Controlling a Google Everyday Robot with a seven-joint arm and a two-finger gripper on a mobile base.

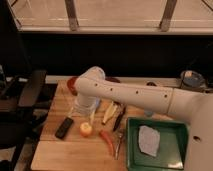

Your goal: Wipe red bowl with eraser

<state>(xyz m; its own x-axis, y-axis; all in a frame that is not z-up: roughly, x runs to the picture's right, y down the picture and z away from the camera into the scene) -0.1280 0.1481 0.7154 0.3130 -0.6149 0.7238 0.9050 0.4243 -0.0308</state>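
The eraser (64,127) is a flat black block lying on the wooden table's left side. The red bowl (71,85) sits at the back left, and only its left edge shows past my white arm (130,95). My gripper (83,109) hangs down over the table between the bowl and the eraser, just up and to the right of the eraser. It does not touch the eraser.
An orange fruit (86,130) lies right of the eraser, with a red chili (107,141), a banana (108,113) and a dark tool (119,123) beyond. A green tray (134,150) at the front right holds a white cloth (148,140). The purple bowl (113,79) is mostly hidden.
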